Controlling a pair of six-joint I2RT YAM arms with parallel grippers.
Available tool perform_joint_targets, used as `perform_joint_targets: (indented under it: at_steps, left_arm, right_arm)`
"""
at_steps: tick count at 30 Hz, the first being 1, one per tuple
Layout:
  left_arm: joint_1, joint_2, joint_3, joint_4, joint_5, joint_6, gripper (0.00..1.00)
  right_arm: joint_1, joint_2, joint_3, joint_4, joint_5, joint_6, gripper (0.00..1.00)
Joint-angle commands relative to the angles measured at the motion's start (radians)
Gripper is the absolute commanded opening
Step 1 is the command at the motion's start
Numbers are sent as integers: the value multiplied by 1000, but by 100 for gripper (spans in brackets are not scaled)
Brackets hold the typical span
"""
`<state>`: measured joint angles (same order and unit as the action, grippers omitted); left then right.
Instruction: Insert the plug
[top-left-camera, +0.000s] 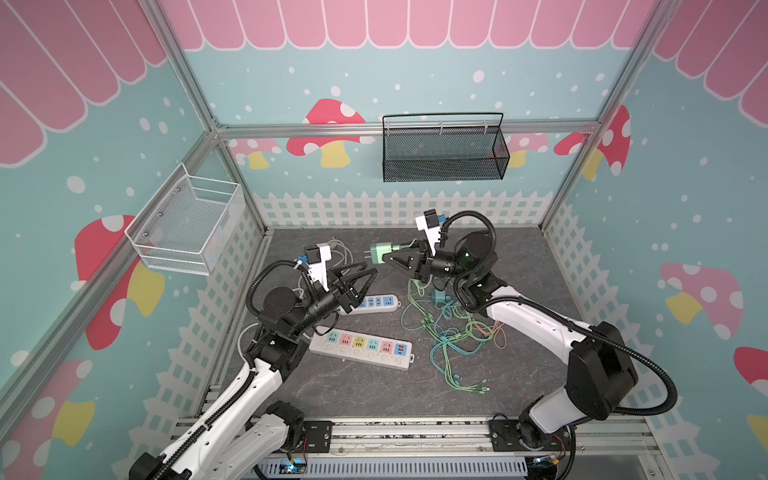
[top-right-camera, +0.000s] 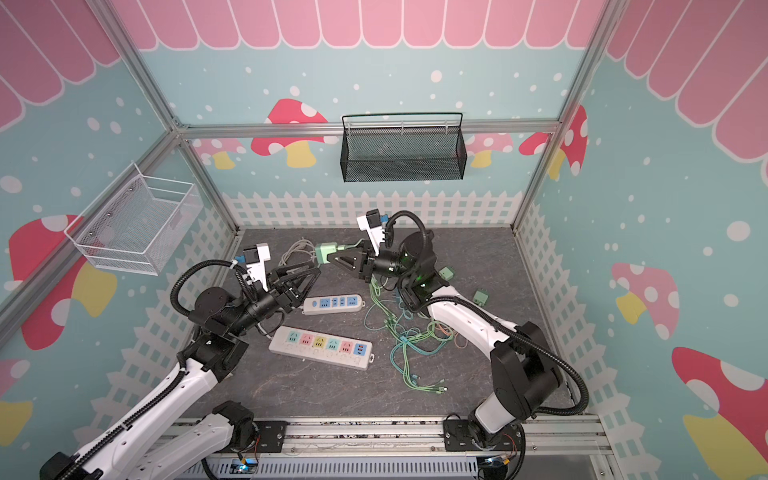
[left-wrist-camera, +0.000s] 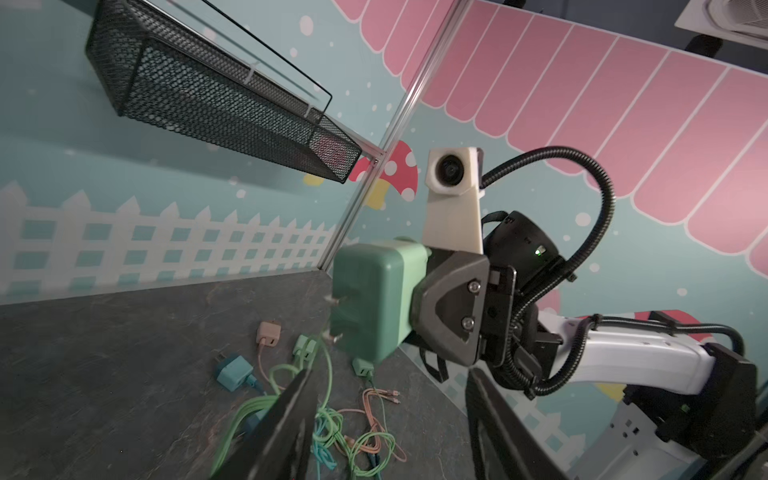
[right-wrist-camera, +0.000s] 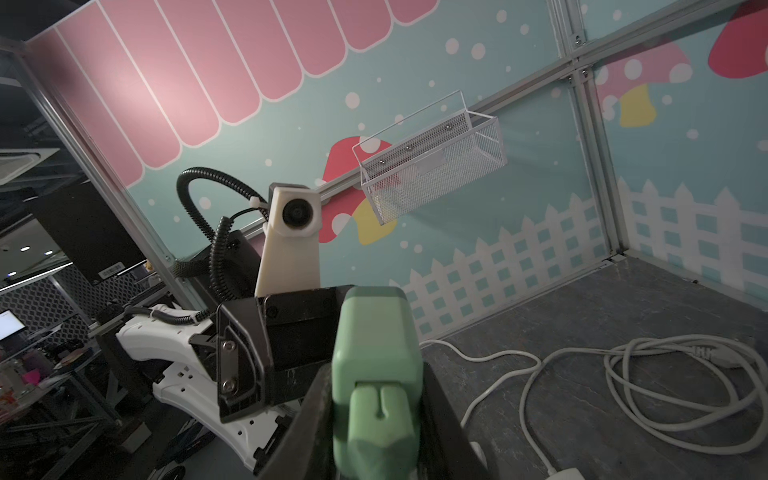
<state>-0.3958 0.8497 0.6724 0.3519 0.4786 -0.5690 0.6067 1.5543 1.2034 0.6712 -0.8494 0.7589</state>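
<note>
Both top views show the right gripper (top-left-camera: 391, 254) squeezed shut on the green plug (top-left-camera: 379, 253), holding it up off the table (top-left-camera: 374, 395) near the far middle, with its metal pins pointing left. The left gripper (top-left-camera: 369, 277) is just beside the plug but not touching it, and the left wrist view shows its two fingers (left-wrist-camera: 286, 424) spread apart with nothing between them. Two strips lie flat below, the small strip (top-left-camera: 376, 302) farther back and the big strip (top-left-camera: 361, 348) nearer, with a heap of cords (top-left-camera: 451, 336) to their right.
</note>
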Motion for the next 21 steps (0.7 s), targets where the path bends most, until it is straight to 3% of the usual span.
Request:
perform_joint_targets:
  at_steps: [1, 12, 21]
  left_arm:
    - [1, -48, 31, -291, -128, 106, 58]
    - [3, -162, 11, -553, -356, 121, 59]
    - [6, -114, 57, -750, -541, 102, 59]
  right_arm:
    - [-11, -9, 149, -329, 60, -229, 10]
    - [-18, 192, 592, -665, 115, -393, 8]
    - [-19, 559, 1043, -881, 166, -403, 7]
